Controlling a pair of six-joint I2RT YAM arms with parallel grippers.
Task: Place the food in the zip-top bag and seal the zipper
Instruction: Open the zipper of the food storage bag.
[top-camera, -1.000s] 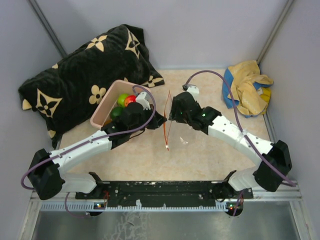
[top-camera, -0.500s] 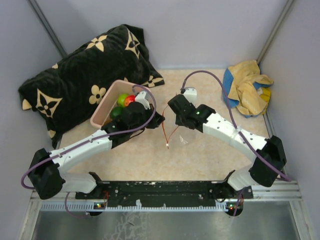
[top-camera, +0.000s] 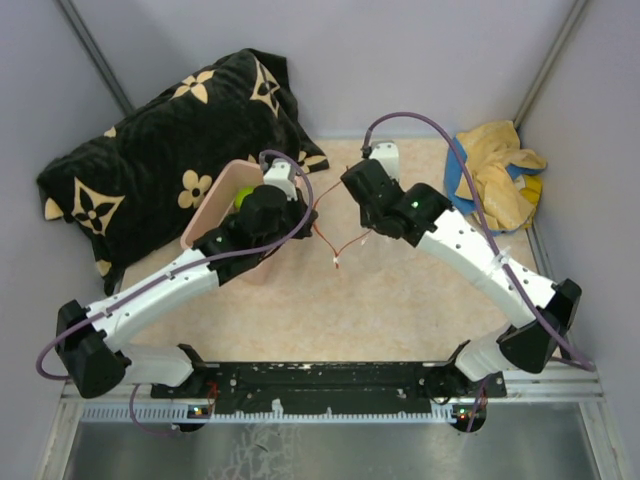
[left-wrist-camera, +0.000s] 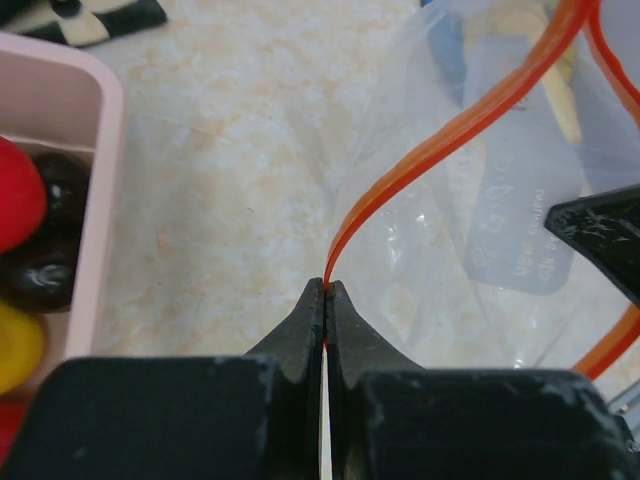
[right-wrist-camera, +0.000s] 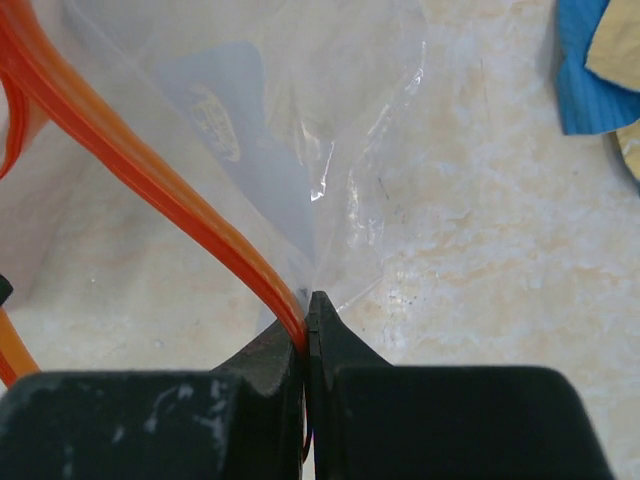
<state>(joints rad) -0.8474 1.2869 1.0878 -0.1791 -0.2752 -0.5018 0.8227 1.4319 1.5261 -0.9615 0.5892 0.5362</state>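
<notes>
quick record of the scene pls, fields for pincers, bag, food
left pincer: shut on orange-red zipper strip
right pincer: shut on the same strip
bag: small clear plastic zip-top bag, held between both, mouth unsealed
food: glossy toy fruits in pink rectangular plastic tub, none seen in bag
surface: beige speckled table

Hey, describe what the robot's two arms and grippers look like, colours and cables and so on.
The left arm and right arm have white shells with black joints and black wrist ends. A purple cable loops along each. The left gripper and right gripper have black tapered fingers on blocky black bodies flecked with pale scuffs.
</notes>
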